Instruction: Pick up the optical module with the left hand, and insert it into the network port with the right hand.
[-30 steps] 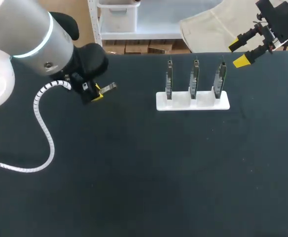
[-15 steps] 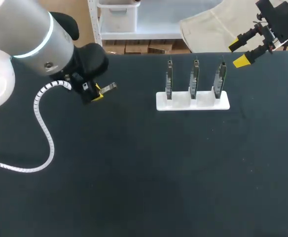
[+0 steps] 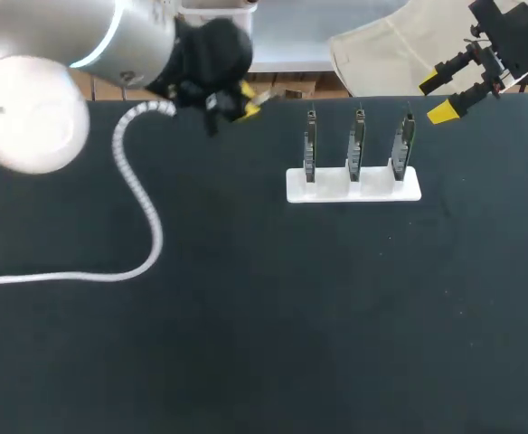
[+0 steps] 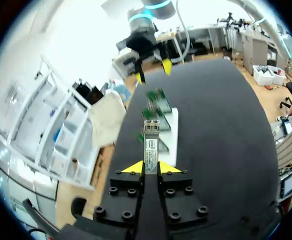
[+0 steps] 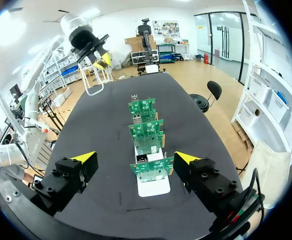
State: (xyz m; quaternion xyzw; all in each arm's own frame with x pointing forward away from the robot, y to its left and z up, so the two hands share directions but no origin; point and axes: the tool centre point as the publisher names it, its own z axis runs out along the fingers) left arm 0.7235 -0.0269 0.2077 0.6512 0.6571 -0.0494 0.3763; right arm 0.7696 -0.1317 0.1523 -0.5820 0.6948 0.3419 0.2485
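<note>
Protruding fwd from between clenched L fingers (image 4: 132, 168): optical module (image 4: 151, 142); R fingers (image 5: 84, 159) released.

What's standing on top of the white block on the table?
Three green circuit boards stand upright in a row on the white block. Their bottom edges sink into it, so what holds them is hidden.

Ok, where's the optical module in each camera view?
Head view: optical module in the left end effector, left of the white board stand.
Left wrist view: between the end effector's fingers, pointing toward the stand.
Right wrist view: too small to make out.
Shared landmark: the stand.
</note>
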